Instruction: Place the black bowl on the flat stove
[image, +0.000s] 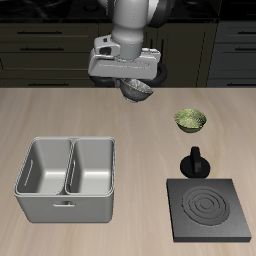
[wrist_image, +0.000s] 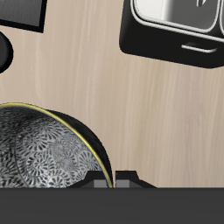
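Observation:
The black bowl (image: 138, 90) hangs tilted in the air over the back of the table, and my gripper (image: 133, 80) is shut on its rim. In the wrist view its grey-white speckled inside (wrist_image: 39, 153) fills the space just in front of my gripper (wrist_image: 116, 182). The flat stove (image: 208, 208), a black square plate with pale rings, lies near the table's front edge, well away from the bowl. A dark corner of the stove (wrist_image: 17, 12) shows in the wrist view.
A grey double-basin tray (image: 66, 206) (wrist_image: 166, 42) stands near the front edge, opposite the stove. An olive-green patterned bowl (image: 190, 121) sits mid-table. The stove's round black knob stands just behind its plate.

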